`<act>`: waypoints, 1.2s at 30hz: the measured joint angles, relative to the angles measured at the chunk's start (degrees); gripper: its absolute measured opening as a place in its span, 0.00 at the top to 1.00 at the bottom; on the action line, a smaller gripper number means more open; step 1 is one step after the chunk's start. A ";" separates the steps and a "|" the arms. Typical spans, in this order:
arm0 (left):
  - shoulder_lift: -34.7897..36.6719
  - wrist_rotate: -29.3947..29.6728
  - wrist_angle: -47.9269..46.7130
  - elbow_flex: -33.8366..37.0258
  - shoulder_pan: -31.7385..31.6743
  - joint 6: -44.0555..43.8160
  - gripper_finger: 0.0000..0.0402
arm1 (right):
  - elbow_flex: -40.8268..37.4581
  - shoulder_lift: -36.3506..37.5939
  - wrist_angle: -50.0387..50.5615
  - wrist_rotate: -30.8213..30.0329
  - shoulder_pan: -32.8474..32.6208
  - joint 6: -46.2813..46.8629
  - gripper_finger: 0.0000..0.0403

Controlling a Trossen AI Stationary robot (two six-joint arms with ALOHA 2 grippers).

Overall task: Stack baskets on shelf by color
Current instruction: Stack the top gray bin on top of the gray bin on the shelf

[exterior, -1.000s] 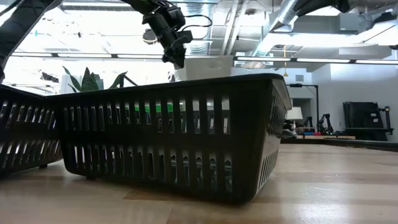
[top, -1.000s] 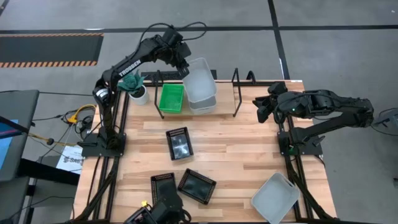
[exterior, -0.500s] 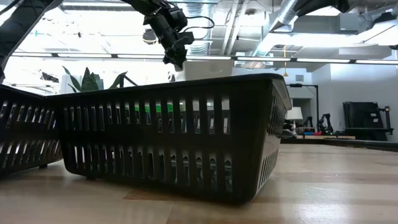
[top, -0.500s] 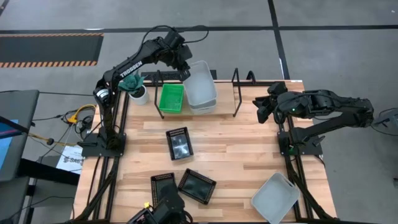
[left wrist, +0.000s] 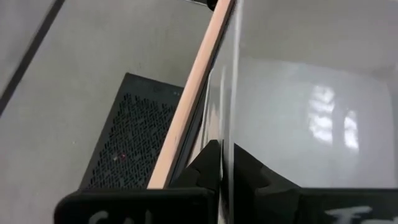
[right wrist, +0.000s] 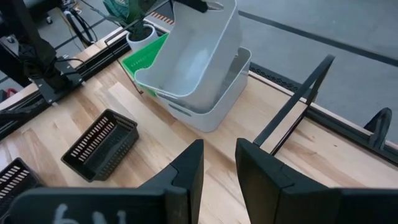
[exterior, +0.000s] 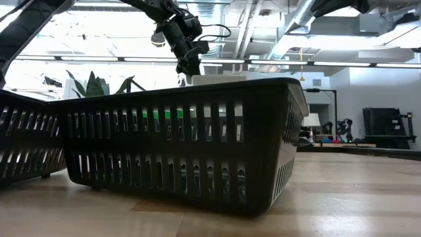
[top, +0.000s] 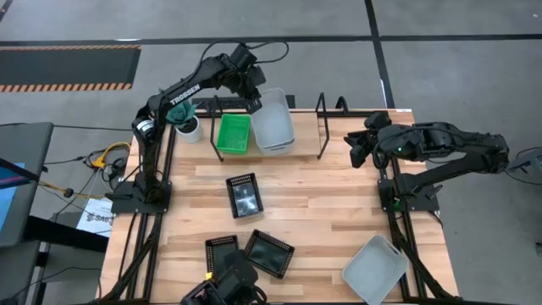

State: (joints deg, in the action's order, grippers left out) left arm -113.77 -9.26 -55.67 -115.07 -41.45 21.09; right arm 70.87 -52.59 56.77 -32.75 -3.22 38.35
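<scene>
My left gripper (top: 253, 99) reaches over the shelf (right wrist: 283, 146) at the table's far edge and is shut on a translucent white basket (top: 273, 119). That basket sits tilted inside a second white basket (right wrist: 211, 102) on the shelf. A green basket (top: 234, 133) stands on the shelf just to the left. Three black mesh baskets (top: 244, 195), (top: 222, 252), (top: 269, 252) lie on the table. A third white basket (top: 375, 268) lies at the near right corner. My right gripper (right wrist: 217, 155) waits open at the table's right edge. My left gripper pinches the upper white basket's far-left wall at its rim (left wrist: 231, 118), one finger (left wrist: 205, 168) outside and one (left wrist: 261, 174) inside. It comes slanting down from the far left. The basket is tilted: the held end is raised and the low end (right wrist: 168, 84) rests in the lower white basket.
Black wire uprights (top: 322, 127), (top: 216, 127) rise from the shelf's ends. A potted plant (top: 182, 119) stands left of the shelf. A black mesh basket (exterior: 184, 158) fills the front of the low view. Bare wood lies in the table's middle and right.
My left gripper has moved down, keeping hold. The upper white basket has sunk deeper into the lower white one and tilts less than before. My right arm has kept still.
</scene>
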 joint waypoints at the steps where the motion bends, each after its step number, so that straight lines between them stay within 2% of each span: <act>1: 0.01 0.00 0.01 0.00 0.00 0.27 1.00 | 0.00 0.01 0.00 0.00 0.00 0.00 0.71; 10: -1.46 -2.22 -1.15 -0.09 -0.18 -0.52 1.00 | 0.00 0.01 0.17 0.01 0.00 -1.18 0.71; 13: -1.85 -2.95 -1.70 -0.04 -0.09 0.39 0.97 | 0.00 0.01 0.18 0.01 -0.01 -1.33 0.71; 23: -2.57 -3.58 -1.06 -0.07 0.33 1.63 0.68 | 0.00 0.01 0.20 0.00 -0.01 -1.43 0.71; 27: -2.59 -0.58 0.47 -0.07 0.33 0.87 0.60 | 0.00 0.01 0.20 0.00 0.00 -1.53 0.71; 31: -2.59 -0.90 0.28 -0.07 0.01 0.60 0.66 | 0.00 0.01 0.20 0.00 -0.01 -1.53 0.71; 36: -2.59 -0.96 0.23 -0.07 -0.15 1.79 0.87 | -0.02 0.01 0.22 0.00 0.00 -1.53 0.71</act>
State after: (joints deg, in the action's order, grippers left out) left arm -116.36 -10.22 -55.44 -115.13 -41.60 22.88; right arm 70.85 -52.58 56.99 -32.75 -3.22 36.82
